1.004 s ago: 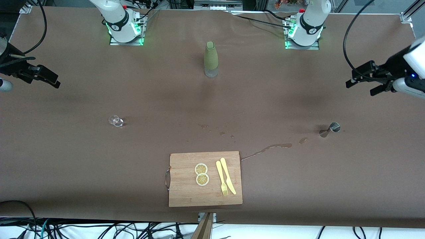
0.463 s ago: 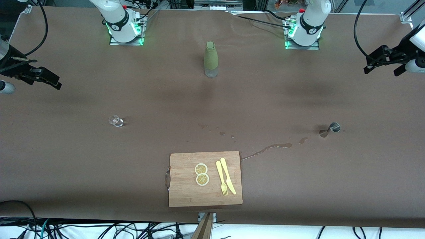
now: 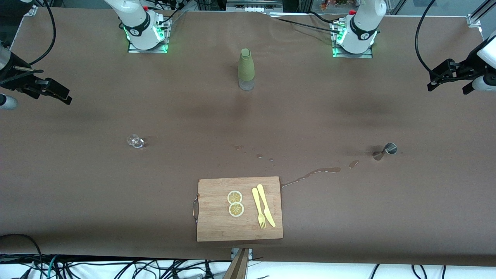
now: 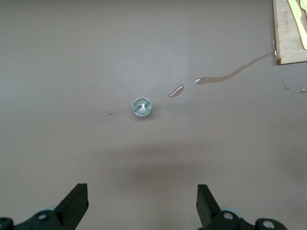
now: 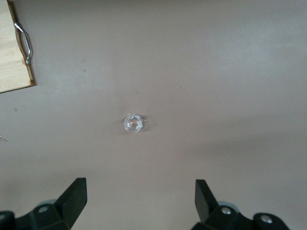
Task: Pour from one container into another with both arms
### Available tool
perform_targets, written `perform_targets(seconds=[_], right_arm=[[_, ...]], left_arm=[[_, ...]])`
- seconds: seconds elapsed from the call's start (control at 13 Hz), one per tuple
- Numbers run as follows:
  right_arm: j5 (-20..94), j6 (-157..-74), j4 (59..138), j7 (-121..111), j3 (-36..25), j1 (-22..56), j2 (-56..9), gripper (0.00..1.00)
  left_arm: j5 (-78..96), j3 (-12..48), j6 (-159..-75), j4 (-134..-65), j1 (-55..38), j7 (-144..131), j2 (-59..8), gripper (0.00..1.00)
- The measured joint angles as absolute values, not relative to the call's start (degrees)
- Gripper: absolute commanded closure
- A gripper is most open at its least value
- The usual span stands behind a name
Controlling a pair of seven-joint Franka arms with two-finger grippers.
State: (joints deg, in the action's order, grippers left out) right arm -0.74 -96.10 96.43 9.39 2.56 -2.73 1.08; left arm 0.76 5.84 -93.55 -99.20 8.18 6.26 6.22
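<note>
Both claws hang in the air at the ends of the surface with nothing in them: the left claw [image 3: 451, 81] spread wide over the left arm's end, the right claw [image 3: 52, 93] spread wide over the right arm's end. A metal jigger [image 3: 389, 148] stands toward the left arm's end, with a streak of spilled liquid [image 3: 317, 171] running from near it to the wooden cutting board [image 3: 217, 221]. A small clear glass [image 3: 135, 141] sits toward the right arm's end. A green-sleeved bottle [image 3: 246, 69] stands upright mid-surface, nearer the bases. On the board lie two lemon slices [image 3: 235, 203] beside a yellow fork [image 3: 259, 208] and knife [image 3: 266, 204].
</note>
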Motion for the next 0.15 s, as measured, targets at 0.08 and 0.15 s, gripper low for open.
perform_targets(seconds=[0.08, 0.15], right_arm=[[-0.7, -96.1, 96.4, 9.4, 2.6, -2.7, 1.1, 0.0], [-0.7, -96.1, 96.4, 9.4, 2.6, -2.7, 1.1, 0.0]], left_arm=[[0.8, 5.8, -93.6, -99.6, 8.2, 6.3, 6.2, 0.0], [0.8, 5.8, -93.7, -100.0, 8.2, 6.3, 6.1, 0.0]])
